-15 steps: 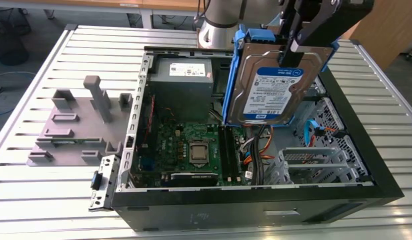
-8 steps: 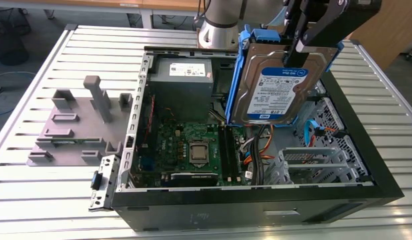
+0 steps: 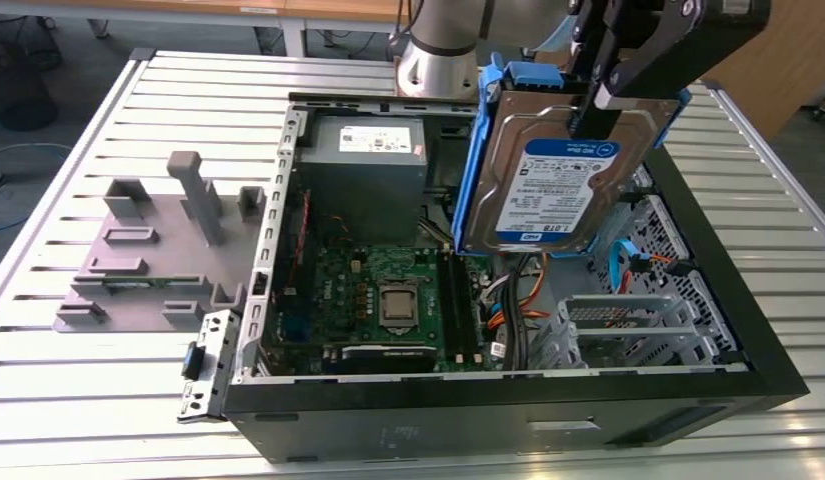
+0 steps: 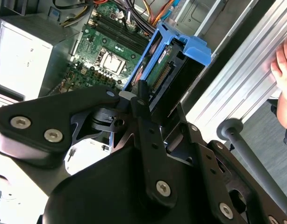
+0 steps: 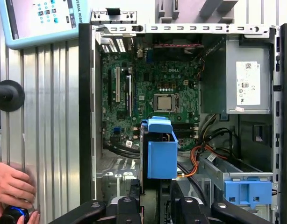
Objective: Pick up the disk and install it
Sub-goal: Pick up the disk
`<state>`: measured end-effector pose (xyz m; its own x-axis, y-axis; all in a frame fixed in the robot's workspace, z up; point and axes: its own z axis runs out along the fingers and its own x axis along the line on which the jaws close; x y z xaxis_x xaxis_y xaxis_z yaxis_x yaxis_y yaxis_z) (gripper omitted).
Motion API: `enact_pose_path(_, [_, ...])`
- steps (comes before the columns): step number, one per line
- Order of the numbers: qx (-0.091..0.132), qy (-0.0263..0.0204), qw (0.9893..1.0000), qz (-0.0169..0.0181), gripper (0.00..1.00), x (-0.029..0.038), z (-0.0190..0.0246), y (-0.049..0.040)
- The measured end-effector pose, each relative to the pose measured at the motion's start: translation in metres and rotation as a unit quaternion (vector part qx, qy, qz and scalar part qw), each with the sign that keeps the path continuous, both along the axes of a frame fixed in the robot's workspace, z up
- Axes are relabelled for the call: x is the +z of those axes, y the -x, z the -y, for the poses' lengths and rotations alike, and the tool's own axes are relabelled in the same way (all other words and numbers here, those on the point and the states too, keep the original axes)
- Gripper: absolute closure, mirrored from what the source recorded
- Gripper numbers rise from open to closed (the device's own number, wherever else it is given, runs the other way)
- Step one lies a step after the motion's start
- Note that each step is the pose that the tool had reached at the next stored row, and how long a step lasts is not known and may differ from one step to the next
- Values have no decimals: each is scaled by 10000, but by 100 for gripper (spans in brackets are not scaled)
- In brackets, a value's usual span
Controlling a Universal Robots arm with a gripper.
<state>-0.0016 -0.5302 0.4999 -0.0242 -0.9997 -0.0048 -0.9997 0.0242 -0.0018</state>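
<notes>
The disk (image 3: 546, 190), a silver drive with a white-and-blue label in a blue carrier, hangs upright over the right half of the open computer case (image 3: 752, 340). My gripper (image 3: 592, 105) is shut on its upper edge, coming down from above. In the second wrist view the black fingers (image 4: 142, 100) clamp the disk's blue carrier (image 4: 183, 51) above the motherboard. In the first wrist view the disk (image 5: 162, 156) is seen end-on, just ahead of my gripper (image 5: 153, 189), over the case's interior.
Inside the case are the motherboard (image 3: 385, 290), a grey power-supply box (image 3: 365, 150), orange cables and a metal drive cage (image 3: 626, 320). A lone blue bracket (image 5: 248, 191) sits in the case. A grey fixture (image 3: 145, 250) stands on the slatted table. A person's hand (image 5: 12, 186) rests beside the case.
</notes>
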Motion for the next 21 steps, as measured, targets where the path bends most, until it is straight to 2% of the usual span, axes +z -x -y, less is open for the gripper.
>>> enact_pose_path(8, [0, 1, 10000, 0, 65, -12, 100, -1])
enact_pose_path(13, [0, 0, 10000, 0, 65, -59, 159, -7])
enact_pose_path(21, [0, 1, 10000, 0, 65, -108, 216, -76])
